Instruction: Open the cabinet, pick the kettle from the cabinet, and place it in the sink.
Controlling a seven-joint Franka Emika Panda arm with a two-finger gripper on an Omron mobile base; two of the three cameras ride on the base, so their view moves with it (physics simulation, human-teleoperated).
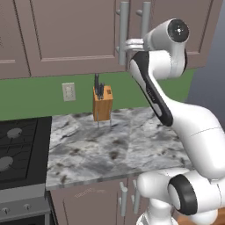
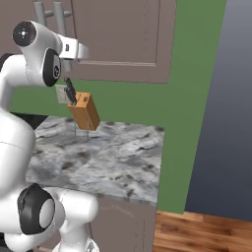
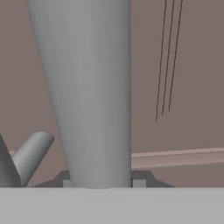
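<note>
Jaws look clamped on grey bar handle (image 3: 87, 96) of cabinet (image 1: 70, 39); doors shut, so kettle hidden inside. Risks: grip slides down smooth bar on pull; straight pull fights door's hinge arc; elbow swings over knife block (image 1: 102, 103) on counter (image 1: 114, 145).

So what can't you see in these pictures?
- Kettle: behind the closed cabinet doors, both base views.
- Second handle: cut off at the left edge.
- Stovetop: cut off, left base view.
</note>
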